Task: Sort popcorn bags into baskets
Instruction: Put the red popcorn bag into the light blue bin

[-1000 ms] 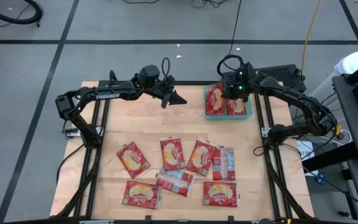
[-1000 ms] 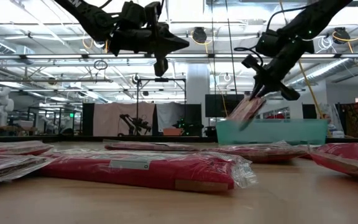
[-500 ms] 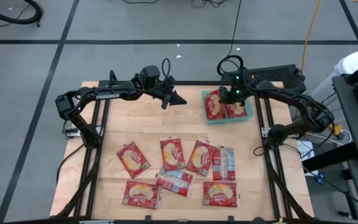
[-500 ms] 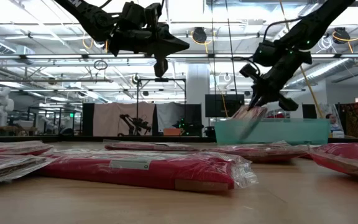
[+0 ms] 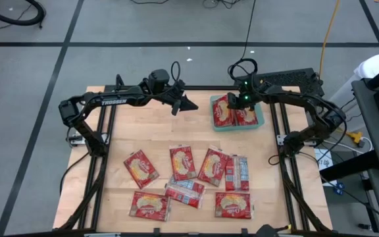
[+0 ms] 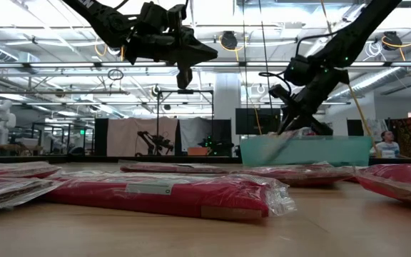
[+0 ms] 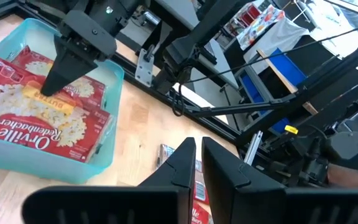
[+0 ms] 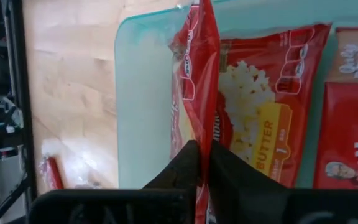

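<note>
Right gripper (image 8: 202, 155) jaws pinch popcorn bag (image 8: 197, 74) over basket (image 8: 145, 112); left gripper (image 7: 194, 163) jaws closed, empty.

A: The basket (image 5: 236, 126), upper right?
B: Teal-green.
A: And the popcorn bags (image 5: 183, 162), lower middle?
B: Red, with a yellow-cream popcorn picture; a few show red-and-silver backs.

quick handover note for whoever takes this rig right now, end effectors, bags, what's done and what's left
Right end effector: shut on a popcorn bag, held edge-on over the teal basket at the table's far right.
Left end effector: shut, empty, raised over the far middle of the table.
Done: two bags lie in the basket.
Left: release the held bag, then sort the loose bags on the near half of the table.
</note>
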Tool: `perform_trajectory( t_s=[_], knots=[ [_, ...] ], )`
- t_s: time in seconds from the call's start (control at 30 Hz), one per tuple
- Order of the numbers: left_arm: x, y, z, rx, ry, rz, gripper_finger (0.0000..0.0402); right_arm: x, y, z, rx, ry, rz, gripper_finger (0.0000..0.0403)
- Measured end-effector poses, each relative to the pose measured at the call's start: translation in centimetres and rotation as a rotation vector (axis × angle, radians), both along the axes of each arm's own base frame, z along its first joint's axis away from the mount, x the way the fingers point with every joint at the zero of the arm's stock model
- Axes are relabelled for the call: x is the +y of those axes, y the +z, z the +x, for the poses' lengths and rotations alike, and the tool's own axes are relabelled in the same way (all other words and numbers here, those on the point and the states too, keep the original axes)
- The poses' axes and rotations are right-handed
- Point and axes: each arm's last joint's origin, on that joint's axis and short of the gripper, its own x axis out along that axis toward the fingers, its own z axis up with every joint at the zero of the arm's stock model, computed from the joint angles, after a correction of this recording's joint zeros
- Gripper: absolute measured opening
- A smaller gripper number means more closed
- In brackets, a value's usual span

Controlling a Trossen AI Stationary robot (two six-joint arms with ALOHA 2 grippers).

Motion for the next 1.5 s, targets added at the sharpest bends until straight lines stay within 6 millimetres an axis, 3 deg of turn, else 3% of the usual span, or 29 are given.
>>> perform_trajectory(
  t_s=[0.33,0.53,0.77,1.0,1.13,1.3,1.5],
  knots=[
    [0.0,0.0,0.0,-0.006,-0.002,0.024,0.0031,0.6,2.1,-0.8,-0.003,-0.035,-0.078,0.0105],
    [0.1,-0.2,-0.1,0.015,0.019,0.029,0.0031,1.4,3.7,-1.8,0.012,-0.079,-0.115,0.0118],
    [0.4,-0.8,-0.4,0.078,0.057,0.014,0.0031,2.7,5.6,-3.2,0.051,-0.145,-0.184,0.0099],
    [0.4,-1.5,-0.6,0.156,0.112,-0.002,0.0031,3.3,6.2,-3.9,0.098,-0.131,-0.249,0.0048],
    [0.4,-1.7,-0.6,0.181,0.123,-0.024,0.0031,2.9,5.0,-2.9,0.113,-0.054,-0.216,0.0007],
    [-0.3,-1.7,-0.3,0.194,0.122,-0.067,0.0031,1.6,3.7,-0.8,-0.001,0.021,-0.189,0.0009],
    [-2.1,-1.7,0.5,0.206,0.081,-0.100,0.0031,-0.5,3.6,1.4,-0.281,0.001,-0.147,0.0001]
  ],
)
